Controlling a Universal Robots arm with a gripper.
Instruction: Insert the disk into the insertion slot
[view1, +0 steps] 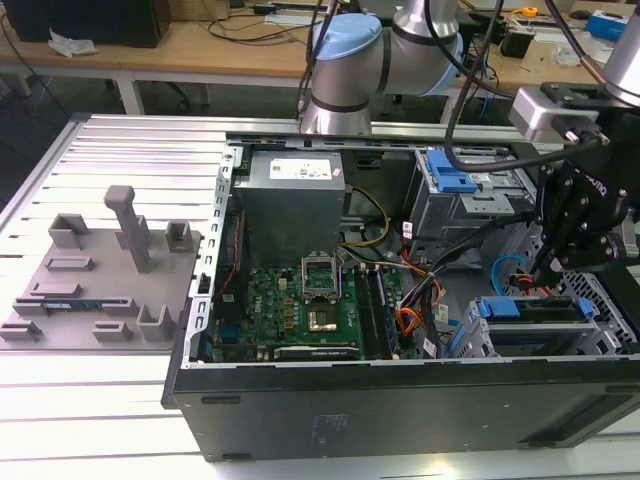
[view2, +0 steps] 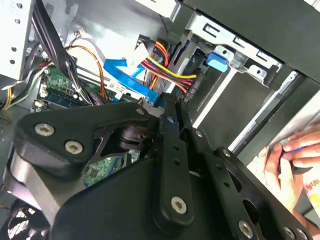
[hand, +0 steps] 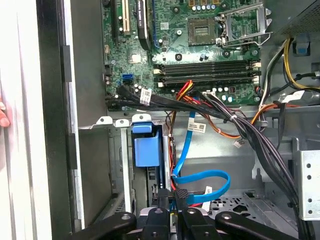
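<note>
The disk (view1: 530, 309) sits in the insertion slot (view1: 606, 300), the grey cage at the open computer case's near corner on the exterior view's right. Its blue carrier handle (hand: 146, 147) stands at the slot's mouth, also seen as the blue handle (view2: 217, 60) in the second wrist view. My black gripper (view1: 548, 268) hangs just behind the cage, by the red and orange wires. Its fingers (view2: 167, 125) lie close together, so the gripper (view2: 172, 102) reads as shut. In the first wrist view the gripper (hand: 170, 197) is by the disk's thin edge; whether it touches is hidden.
A blue data cable (hand: 200, 177) and bundled wires (hand: 235, 125) run right beside the fingers. The motherboard (view1: 300, 300), power supply (view1: 295, 195) and a larger silver cage with blue latch (view1: 450, 175) occupy the case. A person's hand (view2: 290, 160) rests outside the case wall. Grey fixtures (view1: 100, 280) sit at the exterior view's left.
</note>
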